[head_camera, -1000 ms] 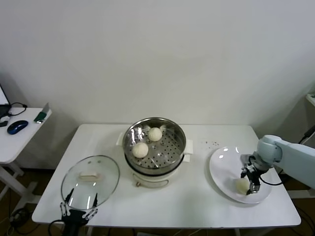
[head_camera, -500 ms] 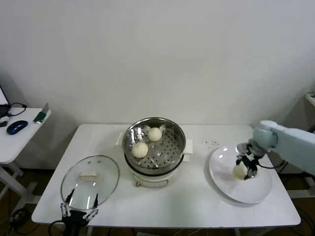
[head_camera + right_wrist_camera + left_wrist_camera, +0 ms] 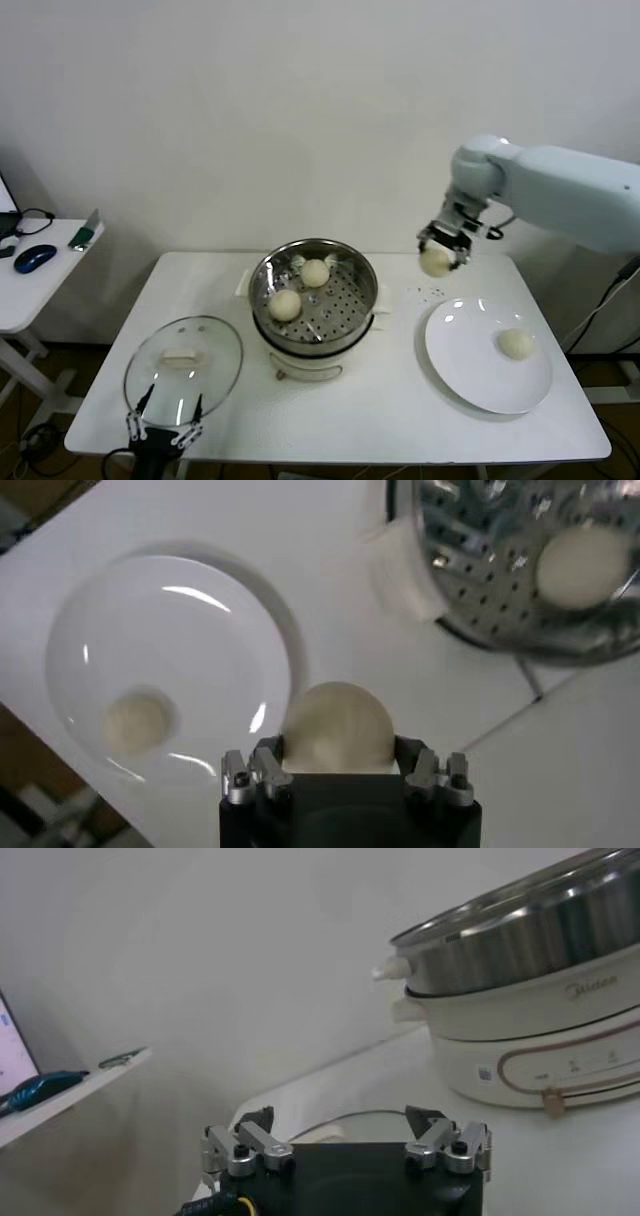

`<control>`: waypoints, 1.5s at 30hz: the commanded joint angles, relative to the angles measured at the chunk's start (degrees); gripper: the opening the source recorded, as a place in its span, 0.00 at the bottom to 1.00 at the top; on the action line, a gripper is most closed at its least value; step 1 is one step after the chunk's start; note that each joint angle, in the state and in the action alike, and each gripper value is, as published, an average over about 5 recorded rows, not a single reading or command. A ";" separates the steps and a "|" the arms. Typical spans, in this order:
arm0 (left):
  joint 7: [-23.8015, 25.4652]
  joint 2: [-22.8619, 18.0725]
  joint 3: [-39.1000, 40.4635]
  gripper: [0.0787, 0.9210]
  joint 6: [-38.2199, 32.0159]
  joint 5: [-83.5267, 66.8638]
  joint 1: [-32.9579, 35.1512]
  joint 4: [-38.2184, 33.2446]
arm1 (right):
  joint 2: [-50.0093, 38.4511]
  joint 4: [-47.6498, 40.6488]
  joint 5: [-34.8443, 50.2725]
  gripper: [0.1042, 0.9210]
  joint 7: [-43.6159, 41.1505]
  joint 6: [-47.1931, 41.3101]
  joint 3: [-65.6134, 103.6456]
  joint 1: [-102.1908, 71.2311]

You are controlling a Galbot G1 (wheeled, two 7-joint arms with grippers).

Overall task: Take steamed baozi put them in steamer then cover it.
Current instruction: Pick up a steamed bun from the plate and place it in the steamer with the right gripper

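**Supervisor:** What's different from a second ago?

**Me:** My right gripper (image 3: 437,249) was down on the plate (image 3: 470,375), closing on a bun. Now it's up in the air with that baozi (image 3: 436,262) pinched between its jaws, which sit closed to about the bun's width. The plate lies below and to one side of the jaws; the steamer (image 3: 314,296) lies ahead of them, off to the other side and lower.

**Supervisor:** So where does the count stand?

**Me:** Two buns (image 3: 285,304) already rest on the perforated floor, one rides in the jaws, one bun (image 3: 516,344) is left on the plate. I'd call it roughly halfway.

**Supervisor:** And the other arm?

**Me:** My left gripper (image 3: 346,1146) is parked low at the table's near edge, jaws spread and empty. The cover (image 3: 184,370) lies just beyond them, I think not touching, though the wrist view barely shows it.
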 commanded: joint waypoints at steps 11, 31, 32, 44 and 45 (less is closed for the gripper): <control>-0.03 0.14 0.10 0.88 0.21 -0.49 0.23 -0.27 | 22.68 0.85 -7.51 0.73 -2.69 10.74 4.31 -7.67; -0.25 0.39 -0.65 0.88 -0.40 -2.09 0.05 1.05 | 23.08 2.90 -8.92 0.74 -1.51 11.40 0.75 -12.74; -0.27 0.40 -0.65 0.88 -0.43 -2.09 0.05 1.13 | 23.01 2.93 -8.95 0.75 -1.55 11.36 0.71 -12.81; -0.68 0.60 -0.64 0.88 -0.52 -2.06 -0.01 1.70 | 22.71 1.20 -11.57 0.87 -1.66 11.48 2.94 -13.27; -0.67 0.59 -0.62 0.88 -0.52 -2.06 0.03 1.74 | 22.61 1.15 -11.80 0.87 -1.70 11.55 3.48 -13.20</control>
